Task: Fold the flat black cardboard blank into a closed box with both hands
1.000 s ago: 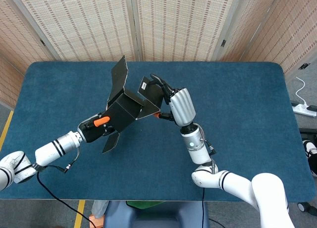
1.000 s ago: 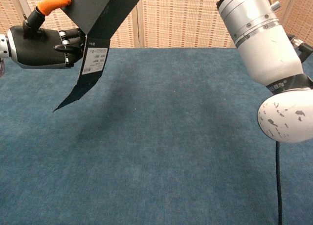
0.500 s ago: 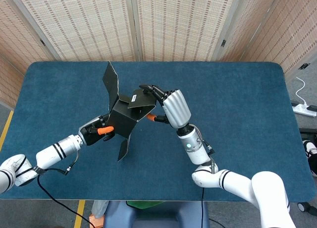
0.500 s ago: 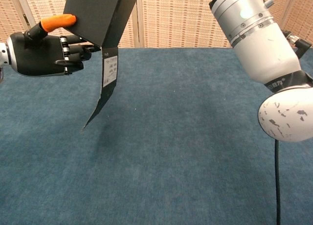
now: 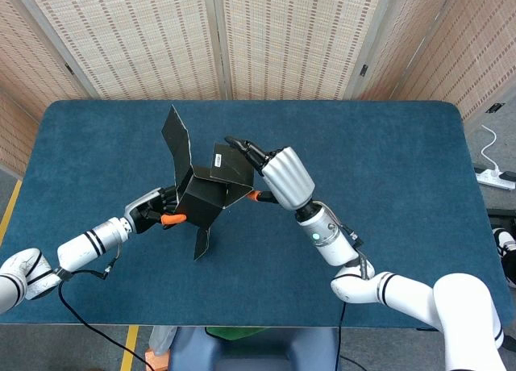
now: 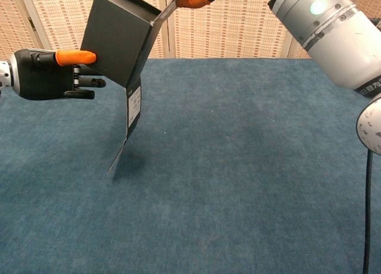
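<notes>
Left hand [image 5: 151, 211] grips the half-folded black cardboard blank [image 5: 201, 195] above the worktop [image 5: 387, 169]; right hand [image 5: 278, 176] is open, its thumb against a flap.

Dark blue carpet-covered surface [image 5: 387, 145] with rounded corners, filling most of both views. Behind it, a folding screen of woven beige panels in grey frames [image 5: 282, 36], also seen at the top of the chest view [image 6: 238, 30]. At the right edge of the head view, a white power strip with its white cable [image 5: 493, 176] on the grey floor; a yellow floor line [image 5: 10, 214] at the left.
</notes>
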You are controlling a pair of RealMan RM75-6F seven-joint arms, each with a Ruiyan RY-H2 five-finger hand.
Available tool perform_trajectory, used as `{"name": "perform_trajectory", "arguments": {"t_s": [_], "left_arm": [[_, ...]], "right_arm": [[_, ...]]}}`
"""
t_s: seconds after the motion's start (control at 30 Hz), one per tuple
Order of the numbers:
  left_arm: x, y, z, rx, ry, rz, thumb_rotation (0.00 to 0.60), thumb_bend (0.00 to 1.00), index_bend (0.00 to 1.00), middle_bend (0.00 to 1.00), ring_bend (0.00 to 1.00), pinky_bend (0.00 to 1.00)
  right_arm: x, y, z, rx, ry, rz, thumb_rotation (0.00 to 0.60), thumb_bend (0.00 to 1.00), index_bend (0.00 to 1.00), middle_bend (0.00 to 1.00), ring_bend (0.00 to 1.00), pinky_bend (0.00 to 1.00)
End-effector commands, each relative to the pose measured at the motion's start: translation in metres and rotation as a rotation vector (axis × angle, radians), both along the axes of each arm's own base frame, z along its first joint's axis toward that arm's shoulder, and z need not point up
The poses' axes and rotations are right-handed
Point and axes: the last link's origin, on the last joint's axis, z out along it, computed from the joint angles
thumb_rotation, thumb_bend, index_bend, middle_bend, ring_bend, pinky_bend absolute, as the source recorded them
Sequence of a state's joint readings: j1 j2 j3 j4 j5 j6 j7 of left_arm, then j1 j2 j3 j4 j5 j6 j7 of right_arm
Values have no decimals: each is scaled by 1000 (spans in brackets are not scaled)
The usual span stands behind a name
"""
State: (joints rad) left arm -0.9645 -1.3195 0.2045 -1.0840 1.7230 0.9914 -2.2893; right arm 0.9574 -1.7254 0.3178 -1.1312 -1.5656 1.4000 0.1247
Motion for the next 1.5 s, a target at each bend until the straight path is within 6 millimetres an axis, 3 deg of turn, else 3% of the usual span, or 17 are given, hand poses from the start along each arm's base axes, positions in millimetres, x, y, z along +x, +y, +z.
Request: {"name": "perform_trajectory", "arguments": {"t_s": [0.03,0.37,0.83,1.07,1.5], "left_arm": [[0,1,-1,10,38,-14,600,242,344,326,576,839],[-1,6,1,94,239,-116,600,242,346,328,576,840],[19,7,-2,192,485,-275,600,243,349,330,576,839],[29,4,-10,196,524,-294,600,243,349,330,576,840],[22,2,-21,173,537,-254,600,244,349,330,576,839]], "right_arm": [[0,2,-3,4,20,7,600,0,108,272,781,1000],[3,4,-3,-21,108,34,600,0,108,294,781,1000],[12,11,-21,-14,219,66,600,0,108,315,782,1000],[-2,19,-44,31,305,66,600,0,108,315,782,1000],[-32,36,-99,90,454,84,600,0,108,339,790,1000]]}}
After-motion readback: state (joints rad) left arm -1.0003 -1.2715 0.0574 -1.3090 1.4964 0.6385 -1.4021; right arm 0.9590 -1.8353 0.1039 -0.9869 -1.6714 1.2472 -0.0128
